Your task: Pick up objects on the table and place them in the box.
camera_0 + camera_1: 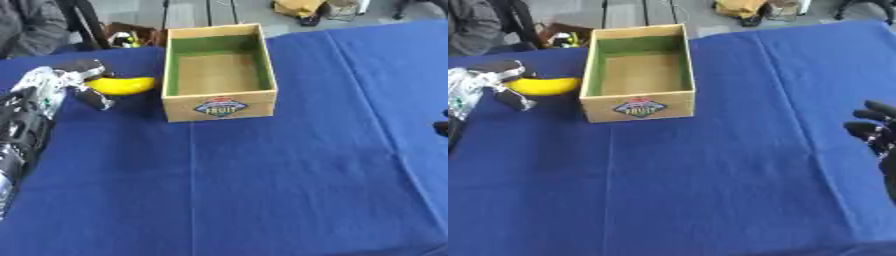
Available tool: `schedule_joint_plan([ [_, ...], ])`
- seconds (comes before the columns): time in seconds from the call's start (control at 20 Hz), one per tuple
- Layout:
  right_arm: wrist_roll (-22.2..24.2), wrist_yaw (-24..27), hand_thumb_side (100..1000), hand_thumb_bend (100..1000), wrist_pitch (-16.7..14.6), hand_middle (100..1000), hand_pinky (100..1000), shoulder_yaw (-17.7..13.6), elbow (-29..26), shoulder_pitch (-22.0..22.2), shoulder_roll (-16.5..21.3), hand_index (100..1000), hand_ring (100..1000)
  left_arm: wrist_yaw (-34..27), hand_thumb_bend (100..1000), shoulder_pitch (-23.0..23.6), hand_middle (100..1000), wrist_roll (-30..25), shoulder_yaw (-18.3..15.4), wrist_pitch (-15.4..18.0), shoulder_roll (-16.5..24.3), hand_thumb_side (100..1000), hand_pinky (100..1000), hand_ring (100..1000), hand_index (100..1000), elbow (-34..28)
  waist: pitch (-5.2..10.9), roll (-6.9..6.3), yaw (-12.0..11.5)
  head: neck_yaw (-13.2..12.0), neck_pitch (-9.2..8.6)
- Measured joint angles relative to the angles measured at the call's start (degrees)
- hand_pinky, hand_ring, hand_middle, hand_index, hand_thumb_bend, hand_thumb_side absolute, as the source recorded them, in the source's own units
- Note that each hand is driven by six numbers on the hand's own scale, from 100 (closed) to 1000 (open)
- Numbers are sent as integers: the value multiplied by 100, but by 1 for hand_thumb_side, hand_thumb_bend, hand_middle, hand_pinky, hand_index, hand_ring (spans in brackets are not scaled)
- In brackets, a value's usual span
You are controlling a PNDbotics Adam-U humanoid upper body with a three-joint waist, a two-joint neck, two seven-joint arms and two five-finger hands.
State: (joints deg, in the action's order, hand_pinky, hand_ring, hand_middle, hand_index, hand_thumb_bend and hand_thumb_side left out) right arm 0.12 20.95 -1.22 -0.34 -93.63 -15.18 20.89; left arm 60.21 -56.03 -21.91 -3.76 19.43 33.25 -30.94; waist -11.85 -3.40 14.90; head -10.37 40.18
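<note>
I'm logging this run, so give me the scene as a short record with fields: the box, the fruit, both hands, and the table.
box: wooden box, open top, nothing visible inside, logo on its front wall
banana: yellow banana, left of the box, outside it
left hand: left hand, fingers curled around the banana
right hand: right hand, idle at the right edge, fingers relaxed, holding nothing
table: blue cloth covering it
</note>
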Motion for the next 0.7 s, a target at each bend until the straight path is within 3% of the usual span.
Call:
schedule_joint_plan([
  [0.7,12,0,1000,100,-7,676,816,-29,0,4,1,788,675,-589,241,-61,473,-48,-2,152,61,153,766,622,686,-253,74,32,-18,37,0],
])
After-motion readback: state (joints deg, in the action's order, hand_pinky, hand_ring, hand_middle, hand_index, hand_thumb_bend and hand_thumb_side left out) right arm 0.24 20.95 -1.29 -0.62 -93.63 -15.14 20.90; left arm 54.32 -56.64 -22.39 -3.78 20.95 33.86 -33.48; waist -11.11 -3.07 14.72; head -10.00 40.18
